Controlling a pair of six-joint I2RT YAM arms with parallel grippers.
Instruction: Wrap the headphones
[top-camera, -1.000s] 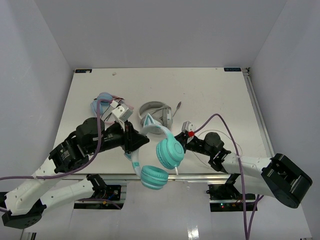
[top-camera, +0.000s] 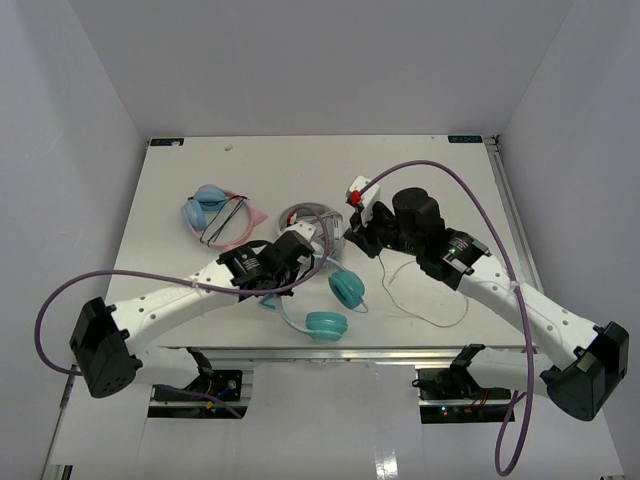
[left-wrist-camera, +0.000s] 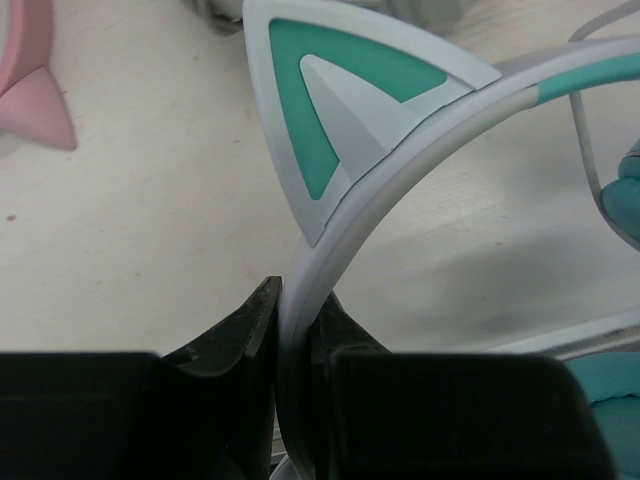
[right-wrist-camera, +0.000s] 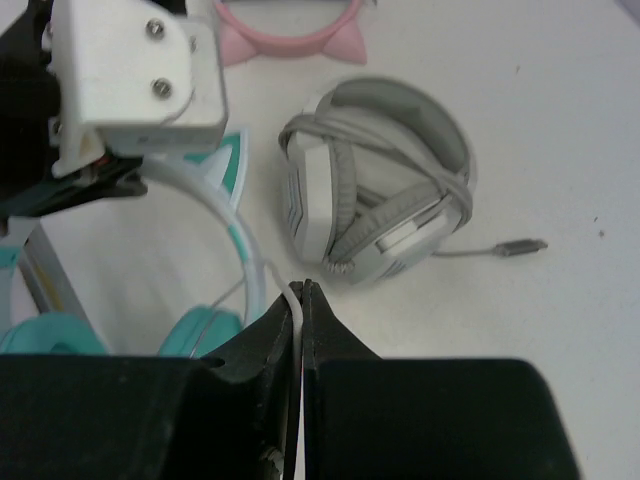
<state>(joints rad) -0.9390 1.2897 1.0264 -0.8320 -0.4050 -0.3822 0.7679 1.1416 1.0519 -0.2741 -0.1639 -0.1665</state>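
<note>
The headphones (top-camera: 346, 289) lie low in the centre of the overhead frame, ear cups above the table near its front edge. Left gripper (left-wrist-camera: 297, 300): jaws clamped on the pale headband (left-wrist-camera: 400, 190), just below a cat-ear point. Right gripper (right-wrist-camera: 302, 290): jaws pinched tight on the thin whitish cable (top-camera: 412, 312), whose slack trails loose toward the lower right. The grey-white headphones (right-wrist-camera: 380, 190) sit just beyond.

Judgement: winding stage, cable not yet wrapped. The next move calls for the left arm to hold steady while the right carries the cable round the headband under light tension.
</note>
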